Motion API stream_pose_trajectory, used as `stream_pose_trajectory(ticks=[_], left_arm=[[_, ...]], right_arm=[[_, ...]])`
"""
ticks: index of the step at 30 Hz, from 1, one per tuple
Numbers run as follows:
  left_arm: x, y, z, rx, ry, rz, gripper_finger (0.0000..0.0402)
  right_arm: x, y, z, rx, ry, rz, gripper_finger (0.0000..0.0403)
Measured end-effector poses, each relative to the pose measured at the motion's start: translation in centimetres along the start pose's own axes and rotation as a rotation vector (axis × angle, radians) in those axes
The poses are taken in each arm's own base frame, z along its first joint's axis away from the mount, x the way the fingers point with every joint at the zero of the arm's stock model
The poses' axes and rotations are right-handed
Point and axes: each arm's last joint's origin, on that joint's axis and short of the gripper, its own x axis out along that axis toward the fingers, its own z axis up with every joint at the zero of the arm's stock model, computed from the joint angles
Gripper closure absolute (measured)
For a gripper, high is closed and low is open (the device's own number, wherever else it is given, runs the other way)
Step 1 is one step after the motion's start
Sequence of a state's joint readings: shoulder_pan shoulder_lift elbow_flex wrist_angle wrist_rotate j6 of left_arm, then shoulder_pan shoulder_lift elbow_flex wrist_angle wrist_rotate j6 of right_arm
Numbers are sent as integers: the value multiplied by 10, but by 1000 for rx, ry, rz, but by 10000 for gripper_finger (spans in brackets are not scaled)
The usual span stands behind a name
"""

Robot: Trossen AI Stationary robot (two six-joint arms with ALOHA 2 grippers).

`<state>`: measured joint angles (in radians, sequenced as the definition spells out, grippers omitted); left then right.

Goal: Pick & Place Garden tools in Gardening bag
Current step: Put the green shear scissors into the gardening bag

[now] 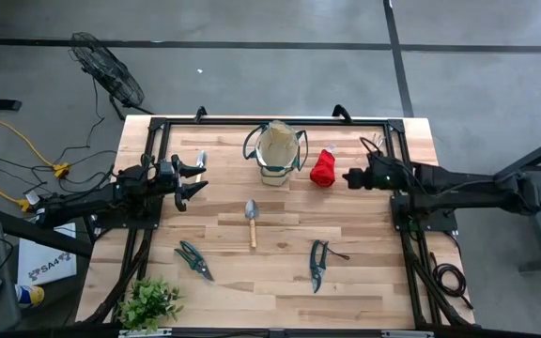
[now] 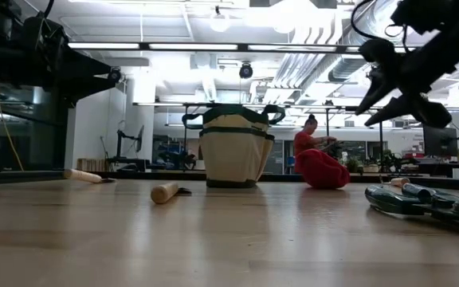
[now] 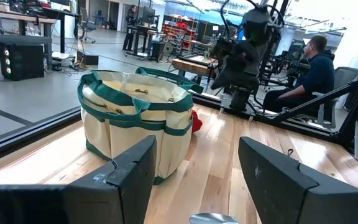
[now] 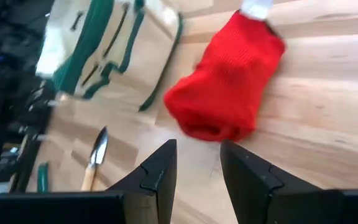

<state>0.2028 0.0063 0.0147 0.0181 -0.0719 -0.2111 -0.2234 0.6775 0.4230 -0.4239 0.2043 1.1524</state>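
The beige gardening bag (image 1: 277, 150) with green trim stands upright at the table's far middle. A red cloth bundle (image 1: 323, 169) lies on the table to its right. A wooden-handled trowel (image 1: 251, 222) lies mid-table, with pruning shears to the near left (image 1: 193, 260) and near right (image 1: 318, 265). A hand fork's wooden handle (image 2: 84, 174) lies at the right. My right gripper (image 4: 197, 152) hangs open in the air, slanting down, just right of the red bundle (image 4: 229, 87). My left gripper (image 3: 197, 149) waits open and level, left of the bag (image 3: 135, 124).
A leafy green plant (image 1: 148, 302) sits at the table's near left corner. A dark metal frame (image 1: 275, 120) runs along the table's far edge and down both sides. Bare wood lies between the trowel and the right shears.
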Motion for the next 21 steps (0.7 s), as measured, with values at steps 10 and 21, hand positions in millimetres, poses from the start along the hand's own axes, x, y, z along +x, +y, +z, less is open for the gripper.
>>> stream_pose_trajectory(ticks=[10, 21], left_arm=[[0, 0, 0, 0, 0, 0, 178], [0, 0, 0, 0, 0, 0, 178]], right_arm=[[1, 12, 25, 107, 9, -207, 286], [6, 29, 16, 73, 262, -179, 286]])
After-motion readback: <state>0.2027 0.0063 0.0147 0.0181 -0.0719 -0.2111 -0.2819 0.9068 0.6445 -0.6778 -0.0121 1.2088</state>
